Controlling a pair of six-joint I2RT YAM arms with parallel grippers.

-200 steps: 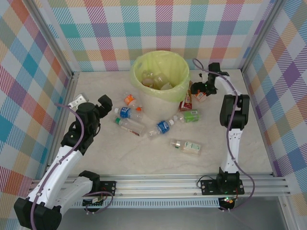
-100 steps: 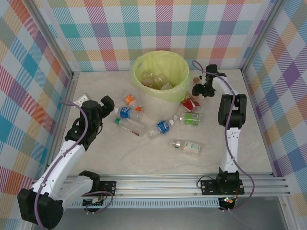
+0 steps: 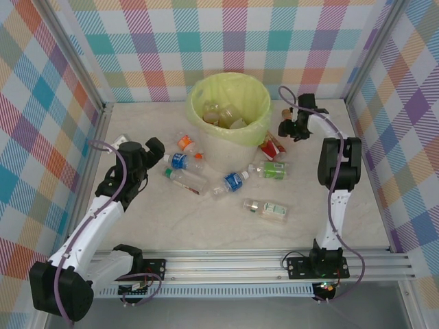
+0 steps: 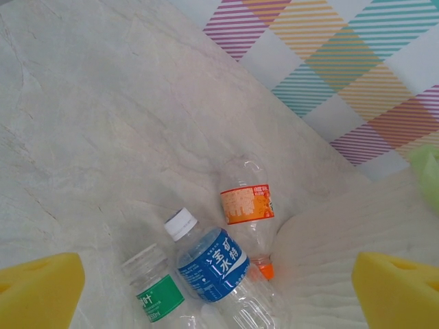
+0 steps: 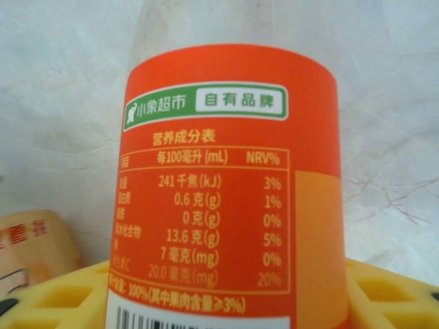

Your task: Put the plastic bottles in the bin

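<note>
Right fingers (image 5: pixel 392 299) pinch an orange-labelled bottle (image 5: pixel 219 192) between them, while left fingers (image 4: pixel 40 289) stand wide apart, holding nothing.

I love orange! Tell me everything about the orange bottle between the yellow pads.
The orange-label bottle is clear plastic, wrapped in a glossy orange label with white Chinese nutrition text, a green-and-white logo strip and a barcode. It runs straight up the right wrist view, pinched between the yellow pads of the right tool.
</note>
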